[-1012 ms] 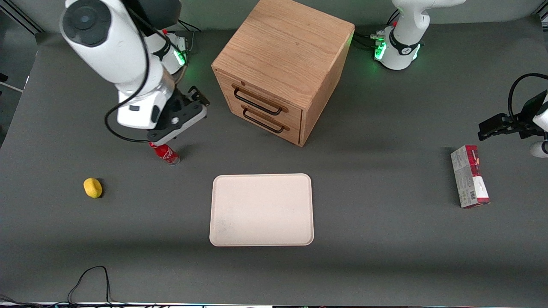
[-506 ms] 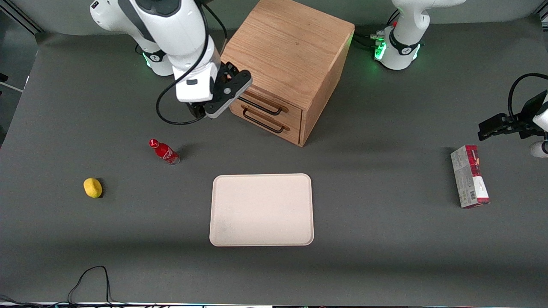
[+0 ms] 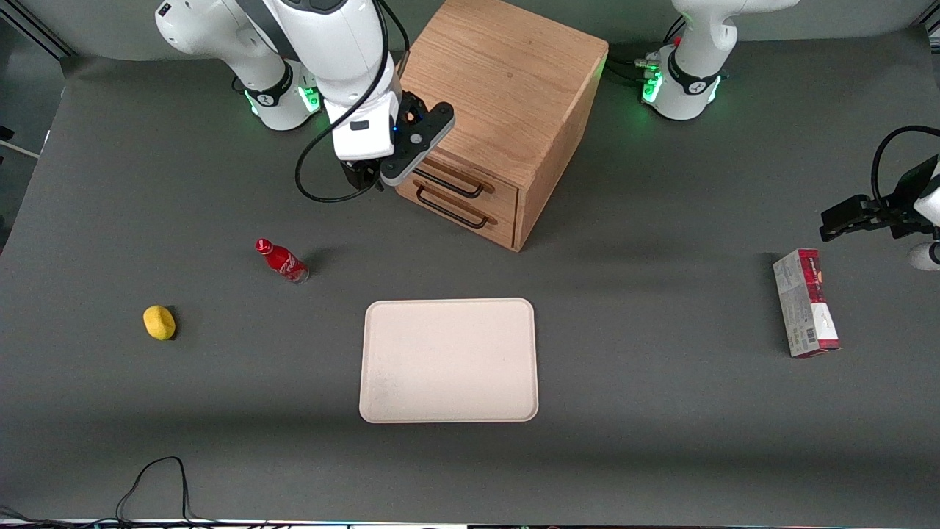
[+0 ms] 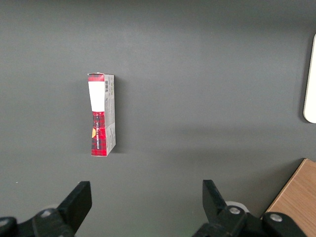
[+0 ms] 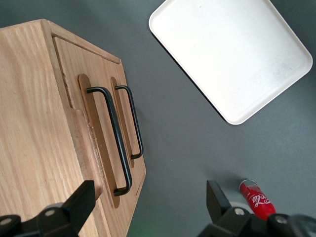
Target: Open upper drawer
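The gripper (image 3: pixel 371 178) and its wrist cover one end of the upper drawer (image 3: pixel 459 176) in the front view, so that end of the handle (image 3: pixel 452 184) and the cabinet (image 3: pixel 507 88) corner there cannot be seen. In the right wrist view, the picture's edge cuts off the cabinet (image 5: pixel 34 123), the tray (image 5: pixel 232 54) and the bottle (image 5: pixel 256 200), whose cap end is hidden by a finger (image 5: pixel 217 202). The fingers' tips show low in that view. In the left wrist view, only slivers of the tray (image 4: pixel 311 79) and cabinet (image 4: pixel 296 197) show. Print on the box (image 4: pixel 101 116) is too small to read.
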Robot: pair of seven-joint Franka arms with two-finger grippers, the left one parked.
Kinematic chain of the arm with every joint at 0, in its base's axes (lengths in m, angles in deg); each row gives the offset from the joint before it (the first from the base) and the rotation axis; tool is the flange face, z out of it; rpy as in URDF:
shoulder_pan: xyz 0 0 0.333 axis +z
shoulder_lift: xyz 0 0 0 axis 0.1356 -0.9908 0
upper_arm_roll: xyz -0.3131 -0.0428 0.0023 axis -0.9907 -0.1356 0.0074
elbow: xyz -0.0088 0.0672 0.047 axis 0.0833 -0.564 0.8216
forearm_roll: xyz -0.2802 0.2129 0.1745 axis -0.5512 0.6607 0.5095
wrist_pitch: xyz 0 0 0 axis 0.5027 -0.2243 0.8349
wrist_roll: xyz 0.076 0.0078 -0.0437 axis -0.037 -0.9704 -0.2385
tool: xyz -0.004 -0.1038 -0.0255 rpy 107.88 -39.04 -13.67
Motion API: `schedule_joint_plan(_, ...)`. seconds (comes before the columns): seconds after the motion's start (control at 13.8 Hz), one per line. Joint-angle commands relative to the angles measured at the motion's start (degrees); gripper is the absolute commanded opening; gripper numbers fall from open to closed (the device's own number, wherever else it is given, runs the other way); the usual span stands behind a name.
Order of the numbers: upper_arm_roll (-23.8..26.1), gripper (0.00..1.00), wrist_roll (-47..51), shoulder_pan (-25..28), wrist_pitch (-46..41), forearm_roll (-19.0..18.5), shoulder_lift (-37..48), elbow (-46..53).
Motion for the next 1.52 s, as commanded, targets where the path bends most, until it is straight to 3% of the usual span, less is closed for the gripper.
schedule_joint_plan(0.0, -0.81, 1.00, -2.04, 0.51, -0.53, 2.34, -0.24, 0.03)
schedule_joint_plan(0.22, -0.98, 1.00, -6.26, 0.43, -0.09, 4.98, -0.41, -0.94)
schedule_joint_plan(1.45, -0.89, 1.00, -6.35, 2.89, 15.81, 4.02, -0.68, -15.96)
